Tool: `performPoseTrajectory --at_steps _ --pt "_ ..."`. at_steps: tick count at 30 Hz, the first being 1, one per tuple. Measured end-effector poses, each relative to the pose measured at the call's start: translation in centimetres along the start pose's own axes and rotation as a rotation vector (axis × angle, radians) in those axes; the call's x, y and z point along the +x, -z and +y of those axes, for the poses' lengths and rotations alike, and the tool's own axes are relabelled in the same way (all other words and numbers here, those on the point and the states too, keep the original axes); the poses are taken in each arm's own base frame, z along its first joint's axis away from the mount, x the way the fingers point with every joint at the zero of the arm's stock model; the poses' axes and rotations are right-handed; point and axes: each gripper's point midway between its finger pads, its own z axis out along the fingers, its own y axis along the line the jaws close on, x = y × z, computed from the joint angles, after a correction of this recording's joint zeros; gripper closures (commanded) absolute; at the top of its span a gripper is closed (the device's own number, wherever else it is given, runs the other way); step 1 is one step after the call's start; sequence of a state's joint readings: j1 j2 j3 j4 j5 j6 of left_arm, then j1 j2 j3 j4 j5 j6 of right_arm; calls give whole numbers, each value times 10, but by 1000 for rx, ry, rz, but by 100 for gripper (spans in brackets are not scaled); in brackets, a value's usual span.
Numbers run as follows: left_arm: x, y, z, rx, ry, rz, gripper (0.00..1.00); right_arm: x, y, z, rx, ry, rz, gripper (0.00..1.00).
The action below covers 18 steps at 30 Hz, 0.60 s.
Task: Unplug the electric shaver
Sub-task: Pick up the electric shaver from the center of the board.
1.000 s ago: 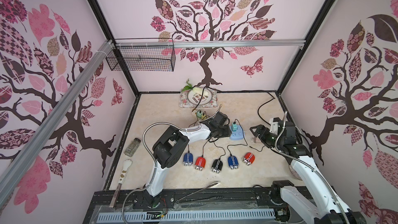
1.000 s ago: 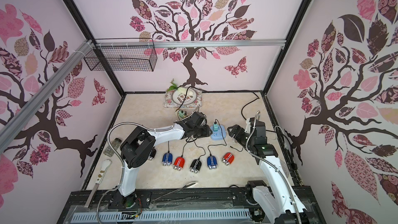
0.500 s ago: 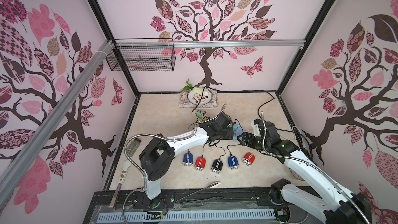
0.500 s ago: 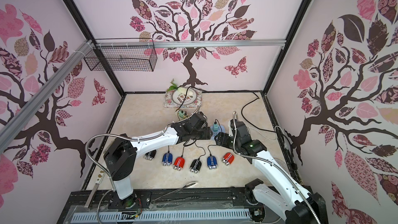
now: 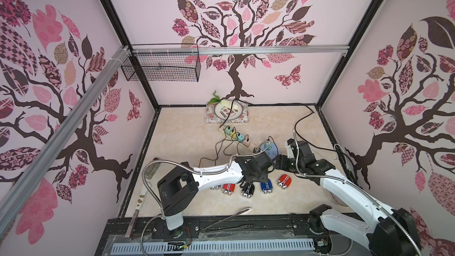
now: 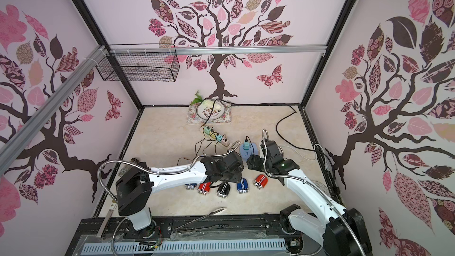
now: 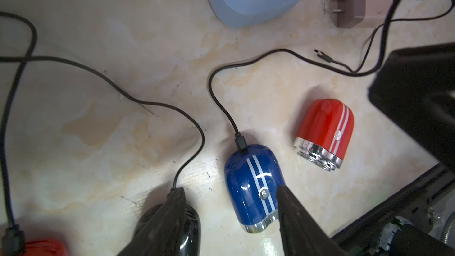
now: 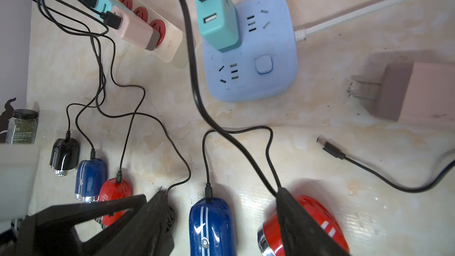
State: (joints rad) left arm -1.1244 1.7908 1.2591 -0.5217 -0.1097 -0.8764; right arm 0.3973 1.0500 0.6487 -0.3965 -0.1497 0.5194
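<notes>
Six electric shavers in one row across the near part of the table, left to right: black shaver, blue shaver, red shaver, second black shaver, second blue shaver, second red shaver. Two of each colour. A thin black cable running to the far end of five of them; none at the second red shaver, at the right end. One loose cable plug flat on the table a little farther back, apart from that shaver.

Two power strips behind the row. One long white strip with four adapters: green adapter, yellow adapter, turquoise adapter, pink adapter. One square blue strip to its right with one teal adapter. One mauve adapter on its side just right of the blue strip, prongs bare. Six adapters in all.

Left gripper low over the row, fingers spread, one tip over the second black shaver, the other at the second blue shaver's flank; contact impossible to tell, nothing pinched. Right gripper close beside it, likewise spread wide, straddling the second blue shaver, one finger across the second red shaver, empty.

One parsley jar at the left edge.
</notes>
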Motion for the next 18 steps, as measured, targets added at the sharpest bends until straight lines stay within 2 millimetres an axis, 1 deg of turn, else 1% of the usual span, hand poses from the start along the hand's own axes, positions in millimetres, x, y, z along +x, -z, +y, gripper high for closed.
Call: performPoseTrajectory --at_steps 3,6,12,18 --pt "9 -4 -6 0 0 14 26 0 -1 0 -1 1 -3 28" --pt "19 -15 -11 -16 -2 38 22 -4 -1 2 -9 4 -18 27" --pt "33 -34 -14 -81 -32 92 22 -7 -4 4 -18 6 -28 26" --pt "35 -36 -13 -116 -43 99 24 -6 -6 4 -23 7 -31 26"
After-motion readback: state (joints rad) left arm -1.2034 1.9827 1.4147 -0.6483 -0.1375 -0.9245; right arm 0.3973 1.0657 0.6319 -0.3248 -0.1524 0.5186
